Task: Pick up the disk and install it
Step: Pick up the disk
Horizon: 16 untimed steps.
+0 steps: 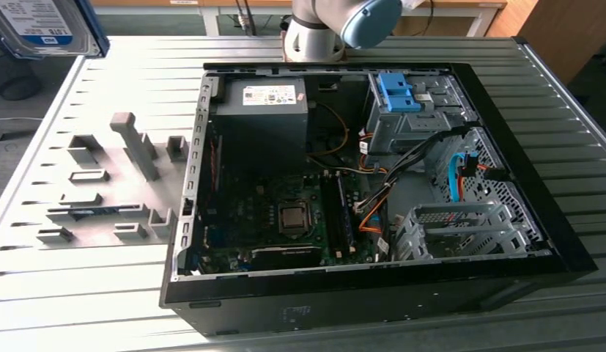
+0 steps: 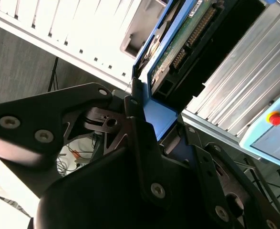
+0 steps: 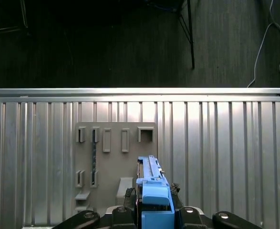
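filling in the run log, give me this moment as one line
gripper shut on the disk | disk held above table | computer case open | disk not installed

Table [image 1: 547, 103]: ribbed grey metal, brightly lit where I view it.
Floor [image 3: 106, 43]: dark, beyond the table's edge in the first wrist view.
Furniture: wooden panel [image 1: 566, 29] at 1 o'clock, exterior view.
Cable [image 3: 258, 55]: white, on the floor.

Ribbed metal table [image 1: 78, 293] bears an open computer case [image 1: 381, 308] and, apparently, a grey slotted fixture plate [image 1: 113, 193].
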Each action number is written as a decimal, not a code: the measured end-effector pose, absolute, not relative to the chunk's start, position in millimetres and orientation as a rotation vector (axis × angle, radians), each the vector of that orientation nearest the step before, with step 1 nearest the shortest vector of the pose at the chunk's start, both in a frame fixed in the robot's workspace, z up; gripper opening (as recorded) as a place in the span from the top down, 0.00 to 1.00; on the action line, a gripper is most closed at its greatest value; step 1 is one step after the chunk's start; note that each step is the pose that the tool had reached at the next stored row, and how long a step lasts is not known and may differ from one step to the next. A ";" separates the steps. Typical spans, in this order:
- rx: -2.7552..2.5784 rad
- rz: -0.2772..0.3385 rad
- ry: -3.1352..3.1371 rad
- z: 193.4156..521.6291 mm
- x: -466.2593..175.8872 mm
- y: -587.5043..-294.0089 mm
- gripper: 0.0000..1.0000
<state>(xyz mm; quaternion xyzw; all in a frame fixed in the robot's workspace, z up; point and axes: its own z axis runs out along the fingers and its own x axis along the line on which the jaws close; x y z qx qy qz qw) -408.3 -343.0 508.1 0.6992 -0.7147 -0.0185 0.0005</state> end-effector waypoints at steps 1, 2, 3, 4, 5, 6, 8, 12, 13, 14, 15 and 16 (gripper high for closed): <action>2.196 -0.058 -2.245 508.1 -407.7 -343.0 0.64; 2.196 -0.058 -2.245 508.1 -406.9 -343.0 0.64; 2.196 -0.058 -2.245 508.1 -406.3 -343.0 0.64; 2.196 -0.058 -2.245 508.1 -405.7 -343.0 0.64; 2.196 -0.058 -2.245 508.1 -405.1 -343.0 0.64; 2.196 -0.058 -2.245 508.1 -404.4 -343.0 0.64; 2.196 -0.058 -2.245 508.1 -403.1 -343.0 0.64; 2.196 -0.058 -2.245 508.2 -399.7 -343.0 0.64; 2.196 -0.058 -2.245 508.2 -398.7 -343.0 0.64; 2.196 -0.058 -2.245 508.2 -396.9 -343.0 0.64; 2.196 -0.058 -2.245 508.1 -396.0 -343.0 0.64; 2.196 -0.058 -2.245 508.1 -395.1 -343.0 0.64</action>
